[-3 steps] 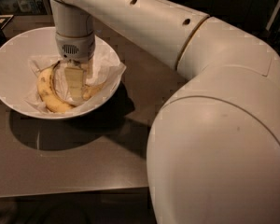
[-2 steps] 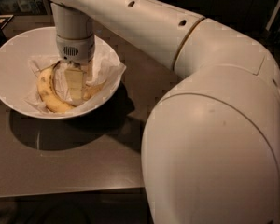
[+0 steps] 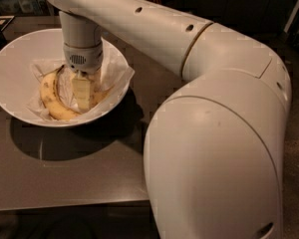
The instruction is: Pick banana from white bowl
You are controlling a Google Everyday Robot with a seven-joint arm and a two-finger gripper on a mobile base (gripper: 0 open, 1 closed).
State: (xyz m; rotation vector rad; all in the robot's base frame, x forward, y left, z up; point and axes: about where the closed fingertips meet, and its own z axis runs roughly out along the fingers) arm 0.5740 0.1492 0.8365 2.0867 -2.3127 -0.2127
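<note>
Because it fills most of the view, arm (image 3: 214, 108): bulky white links that reach from the lower right across to the bowl at upper left.
table (image 3: 65, 168): dark, glossy top, and the bowl sits on it near the left edge.
white bowl (image 3: 10, 68): wide, shallow and glossy, far wider than the fruit is long.
paper liner (image 3: 114, 73): crumpled white sheet inside the bowl, with one corner over the right rim. It's loose and could lift with the fruit.
banana (image 3: 50, 96): curved and yellow with dark streaks, lying on the paper in the left half of the bowl, just beside the gripper.
yellow patch (image 3: 100, 96): shows to the right of the gripper. Can't tell if it's the same fruit or another.
gripper (image 3: 83, 101): pointing straight down into the middle of the bowl, tip at fruit level.
jaw state: at least partly open, but cannot tell how wide or whether they're moving, and contact with the fruit is unclear too.
handling guess: light and soft, bruises if squeezed hard. The skin is smooth and rounded, so it could roll or slip out.
hold point guess: mid-body across the narrow width with gentle force, not the stem or the tapered ends.
</note>
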